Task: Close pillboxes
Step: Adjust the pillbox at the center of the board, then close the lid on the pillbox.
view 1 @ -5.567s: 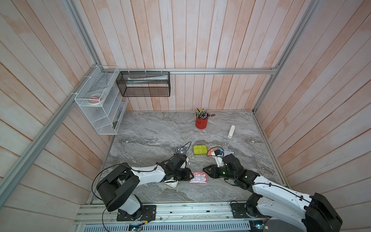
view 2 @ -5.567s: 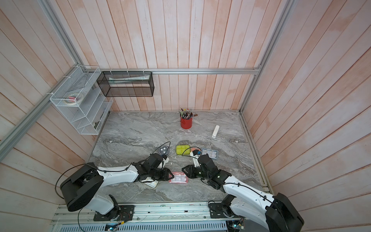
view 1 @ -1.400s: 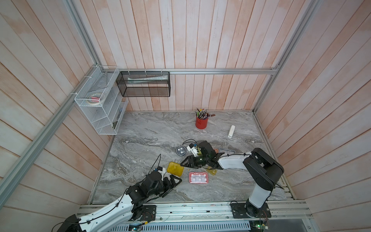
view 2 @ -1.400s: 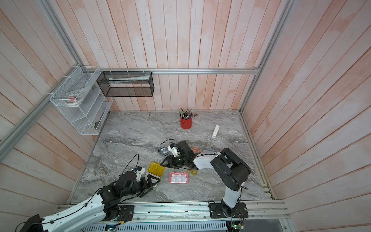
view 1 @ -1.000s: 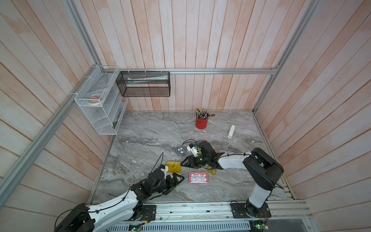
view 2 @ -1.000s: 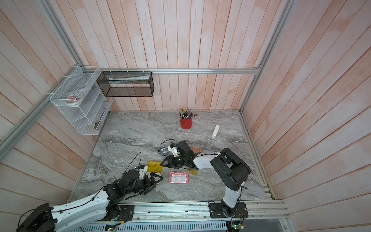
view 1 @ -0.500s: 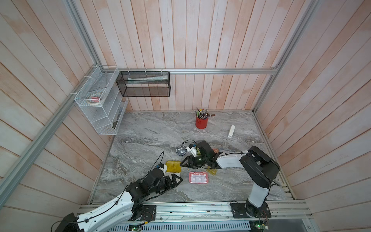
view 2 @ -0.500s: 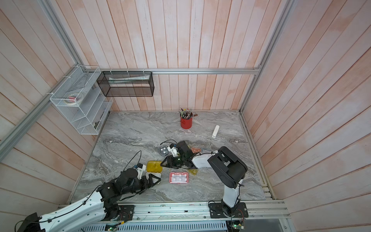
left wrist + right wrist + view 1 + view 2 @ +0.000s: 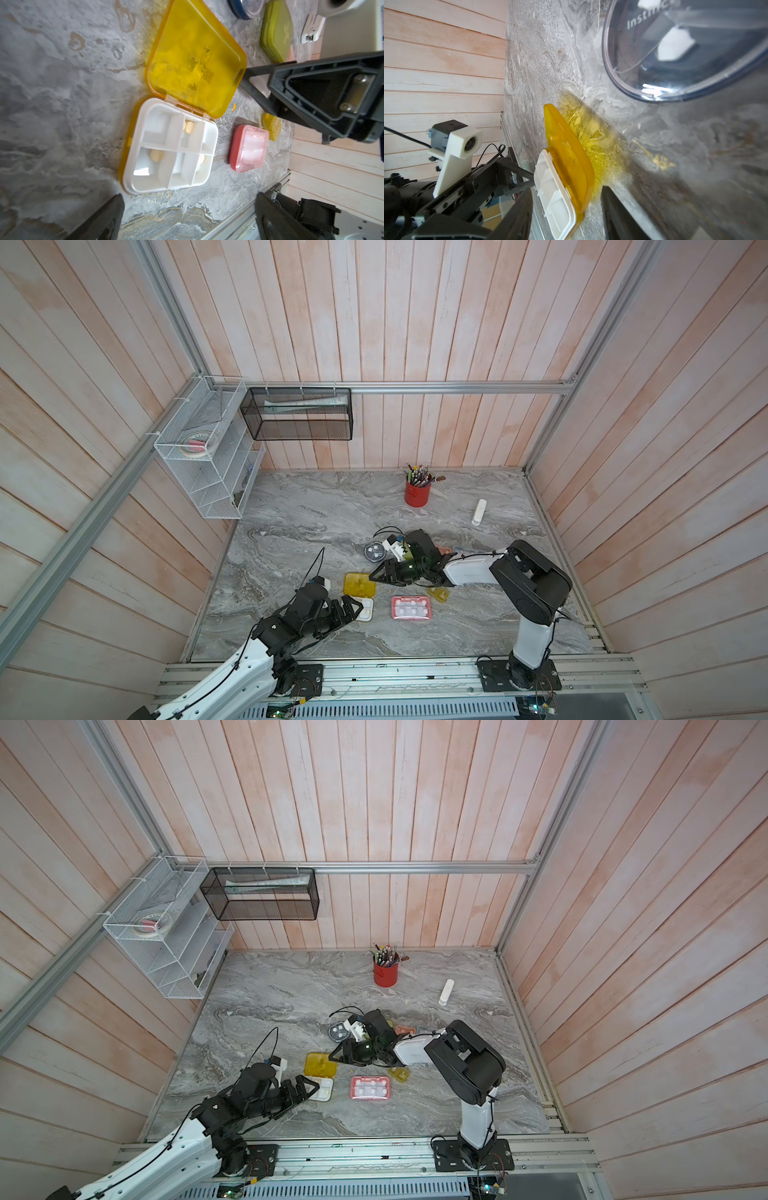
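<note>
The yellow pillbox lies open. Its amber lid [image 9: 359, 584] [image 9: 195, 62] is tilted off the table, and its white tray [image 9: 365, 610] [image 9: 172, 145] holds a few pills. My left gripper [image 9: 353, 608] [image 9: 187, 216] is open just short of the tray. My right gripper [image 9: 380, 572] [image 9: 566, 193] is open around the lid's far corner, one finger [image 9: 259, 68] at the lid's edge. Nearby lie the pink-red pillbox [image 9: 411, 608], small olive pillbox [image 9: 438, 594], round dark pillbox [image 9: 375, 551], lime-olive pillbox [image 9: 276, 31] and orange pillbox [image 9: 405, 1029].
A red cup of pencils [image 9: 417, 493] stands at the back of the marble table [image 9: 311, 510], and a white stick [image 9: 478, 512] lies to its right. Wire racks [image 9: 208, 456] hang on the left wall. The metal rail [image 9: 374, 672] runs along the front edge.
Over the last second the left arm shifted slightly while its open gripper stayed by the white tray. The right gripper has held at the yellow lid.
</note>
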You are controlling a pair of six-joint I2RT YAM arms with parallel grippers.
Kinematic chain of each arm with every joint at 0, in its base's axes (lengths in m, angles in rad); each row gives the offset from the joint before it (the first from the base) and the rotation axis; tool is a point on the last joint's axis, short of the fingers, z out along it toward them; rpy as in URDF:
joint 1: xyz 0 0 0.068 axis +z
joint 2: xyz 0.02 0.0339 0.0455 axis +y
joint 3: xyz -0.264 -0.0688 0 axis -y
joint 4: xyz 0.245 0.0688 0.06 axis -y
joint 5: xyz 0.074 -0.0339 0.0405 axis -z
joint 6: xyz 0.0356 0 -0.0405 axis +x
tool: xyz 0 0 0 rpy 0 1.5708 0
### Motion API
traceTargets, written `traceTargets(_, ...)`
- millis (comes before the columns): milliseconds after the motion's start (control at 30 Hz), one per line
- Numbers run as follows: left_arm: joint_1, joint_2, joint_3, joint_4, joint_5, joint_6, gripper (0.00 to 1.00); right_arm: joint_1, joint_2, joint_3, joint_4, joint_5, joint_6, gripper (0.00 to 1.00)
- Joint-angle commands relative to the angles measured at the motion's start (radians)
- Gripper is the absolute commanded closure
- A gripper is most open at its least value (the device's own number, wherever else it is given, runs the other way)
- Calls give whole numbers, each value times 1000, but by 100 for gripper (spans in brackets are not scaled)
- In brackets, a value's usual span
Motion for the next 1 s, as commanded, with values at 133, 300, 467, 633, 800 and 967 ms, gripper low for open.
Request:
traceTargets(133, 50, 39, 32, -10, 33, 77, 0, 6, 29, 27, 26, -23, 19, 45)
traceTargets(300, 80, 32, 28, 23, 33, 90, 0, 6, 36, 29, 30, -26, 21, 45)
traceTargets(467, 109, 58, 40, 75, 62, 123, 0, 9, 35, 30, 32, -28, 24, 45)
traceTargets(633, 116, 128, 65, 121, 93, 141, 0, 9, 35, 34, 34, -28, 27, 46)
traceTargets(800, 116, 153, 38, 205, 146, 108, 0, 9, 40, 34, 41, -32, 30, 45)
traceTargets(967, 116, 149, 4, 263, 172, 72, 0, 10, 47, 38, 47, -41, 28, 45)
